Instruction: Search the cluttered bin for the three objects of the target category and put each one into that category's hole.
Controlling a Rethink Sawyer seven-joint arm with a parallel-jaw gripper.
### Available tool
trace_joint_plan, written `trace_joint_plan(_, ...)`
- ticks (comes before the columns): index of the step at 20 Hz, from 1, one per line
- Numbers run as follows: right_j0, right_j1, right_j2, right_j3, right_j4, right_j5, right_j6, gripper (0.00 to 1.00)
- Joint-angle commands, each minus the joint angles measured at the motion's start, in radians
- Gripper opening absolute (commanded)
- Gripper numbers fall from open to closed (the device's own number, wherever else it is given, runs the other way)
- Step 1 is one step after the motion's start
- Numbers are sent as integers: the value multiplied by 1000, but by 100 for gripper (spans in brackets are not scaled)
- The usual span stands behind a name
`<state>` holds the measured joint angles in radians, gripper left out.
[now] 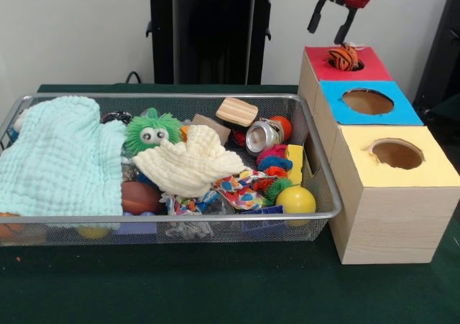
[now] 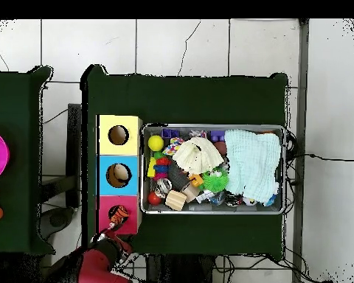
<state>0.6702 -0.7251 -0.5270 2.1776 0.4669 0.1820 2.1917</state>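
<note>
Now | claw (image 1: 332, 24) spread | striped orange ball (image 1: 343, 57) in red hole (image 1: 352, 64)

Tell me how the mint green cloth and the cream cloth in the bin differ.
The mint green cloth is the larger, spread across one end of the wire bin and draped to its rim; the cream cloth is smaller and bunched up near the middle. The mint green cloth hides most of what lies under it, while toys show all round the cream cloth. Both have a crinkled, waffle-like weave.
</note>
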Motion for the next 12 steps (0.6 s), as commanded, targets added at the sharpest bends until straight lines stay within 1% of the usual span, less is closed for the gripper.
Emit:
trace_joint_plan(1,-89,-64,146,-49,10,38,141,100)
trace_joint_plan(3,-148,-70,222,-18,1,-63,133,100)
trace_joint_plan(5,-199,-76,285,5,-16,-121,136,100)
trace_joint_plan(8,-236,-62,321,9,-45,-176,147,100)
trace_joint_plan(12,-281,-2,363,2,-88,-286,167,100)
